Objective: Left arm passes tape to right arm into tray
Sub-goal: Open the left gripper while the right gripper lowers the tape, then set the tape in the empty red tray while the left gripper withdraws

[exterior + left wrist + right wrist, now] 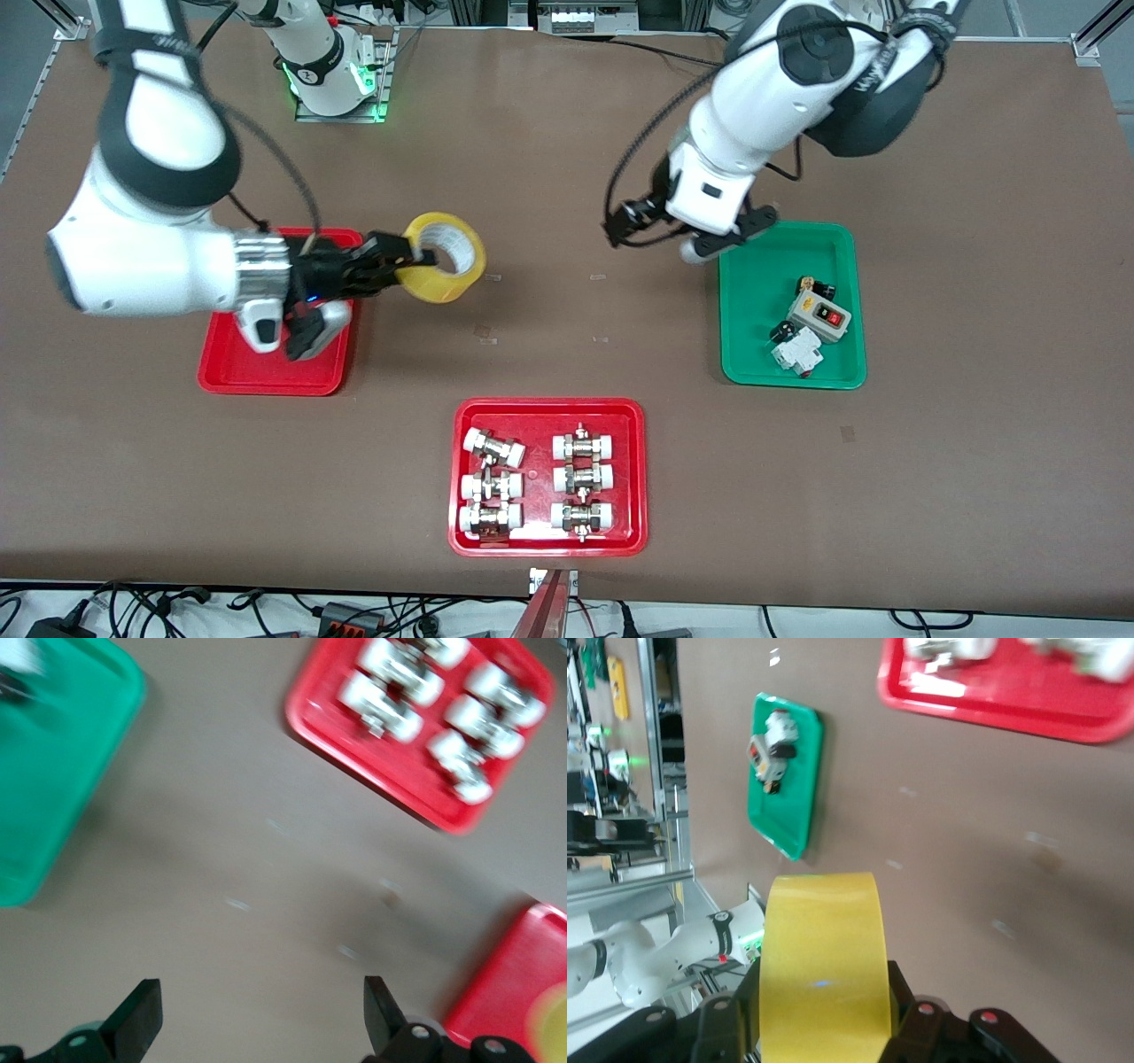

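- Over the table (pixel 567 177), just beside the plain red tray (pixel 266 377), the right gripper (pixel 403 257) holds the tape (pixel 446 257) by the roll's wall; the roll is in the air.
- The left gripper (pixel 656 232) hangs over the table beside the green tray (pixel 753 292), with fingers (pixel 142 1014) spread wide and nothing between them.
- The red tray with fittings (pixel 547 416) lies nearest the front camera.
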Robot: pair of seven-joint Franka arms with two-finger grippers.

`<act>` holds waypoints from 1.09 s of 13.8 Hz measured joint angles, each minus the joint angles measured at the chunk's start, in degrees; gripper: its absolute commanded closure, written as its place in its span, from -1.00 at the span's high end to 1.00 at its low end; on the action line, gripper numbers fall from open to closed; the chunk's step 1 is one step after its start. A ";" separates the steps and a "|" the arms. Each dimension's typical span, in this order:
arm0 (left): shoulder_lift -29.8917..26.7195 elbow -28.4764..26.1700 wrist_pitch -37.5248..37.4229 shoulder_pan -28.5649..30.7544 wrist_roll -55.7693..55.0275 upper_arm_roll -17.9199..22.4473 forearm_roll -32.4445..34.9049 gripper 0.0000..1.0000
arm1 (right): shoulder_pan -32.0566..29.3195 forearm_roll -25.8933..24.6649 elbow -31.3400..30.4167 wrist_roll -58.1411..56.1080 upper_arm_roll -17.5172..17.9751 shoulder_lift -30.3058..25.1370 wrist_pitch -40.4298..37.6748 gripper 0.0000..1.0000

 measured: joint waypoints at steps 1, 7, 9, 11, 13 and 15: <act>-0.31 0.01 -1.41 1.57 0.66 0.04 1.55 1.00 | -2.55 -0.48 -0.90 -0.35 -0.09 0.47 -0.50 -0.28; -3.71 1.78 -7.96 7.17 7.22 0.36 6.57 1.00 | -20.04 -3.72 -3.09 -11.09 -0.44 8.73 -6.15 -0.28; -3.75 1.82 -9.13 8.12 9.60 0.45 7.38 1.00 | -25.12 -3.84 -3.17 -14.99 -0.50 12.23 -7.61 -0.28; -3.85 1.85 -9.90 10.58 15.21 0.78 7.63 1.00 | -29.18 -3.85 -3.22 -20.11 -0.51 15.54 -8.88 -0.28; -4.39 1.95 -10.75 11.24 22.49 4.20 7.67 1.00 | -31.64 -3.85 -3.21 -24.38 -0.50 18.15 -9.31 -0.28; -5.76 2.00 -12.43 9.05 30.22 10.85 7.67 1.00 | -32.77 -3.85 -3.21 -27.39 -0.48 19.97 -9.35 -0.28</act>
